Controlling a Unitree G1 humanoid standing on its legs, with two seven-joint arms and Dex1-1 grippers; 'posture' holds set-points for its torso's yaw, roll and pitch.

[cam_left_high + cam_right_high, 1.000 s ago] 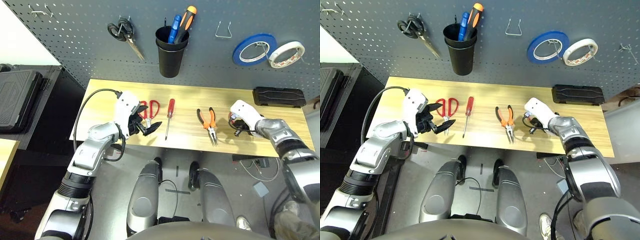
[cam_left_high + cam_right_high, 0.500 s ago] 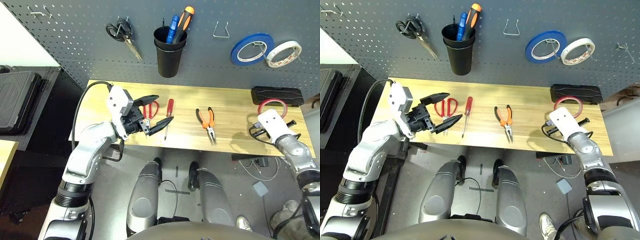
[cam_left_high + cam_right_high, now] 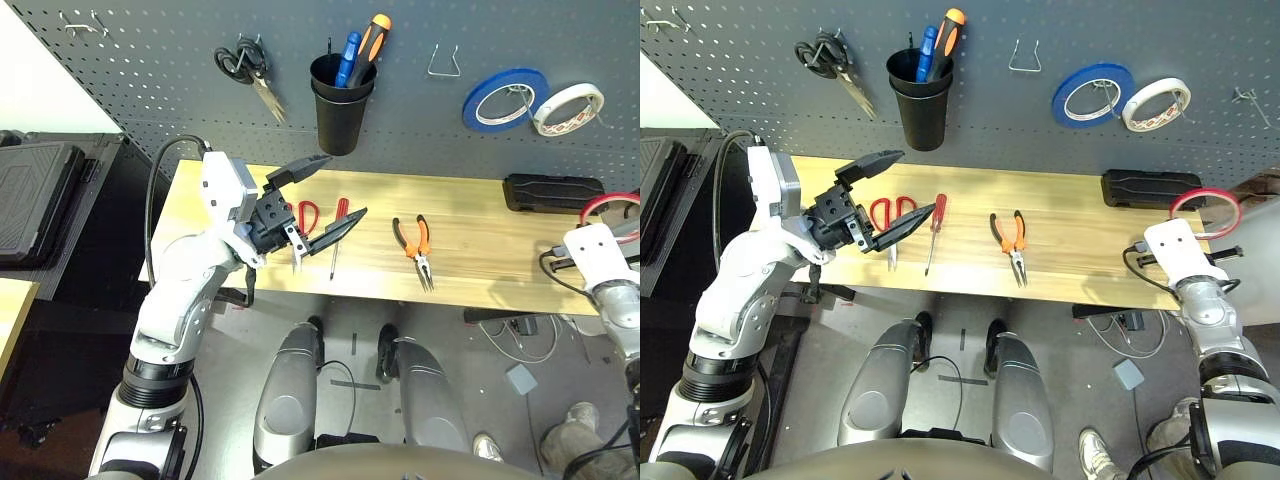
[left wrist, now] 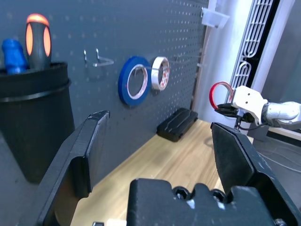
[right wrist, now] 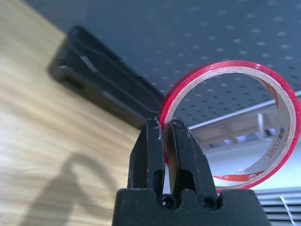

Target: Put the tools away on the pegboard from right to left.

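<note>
Red tape ring point(image 3: 622, 201) cut by picture edge; scissors point(image 3: 890, 216) partly behind left gripper point(image 3: 887, 190).

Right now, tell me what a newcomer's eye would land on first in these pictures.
First the red tape ring, pinched at its rim in the right gripper and held up off the table's right end. Next the left gripper, spread wide open above the red-handled scissors on the wooden table. Behind them, the blue tape roll and white tape roll hang on the pegboard.
</note>
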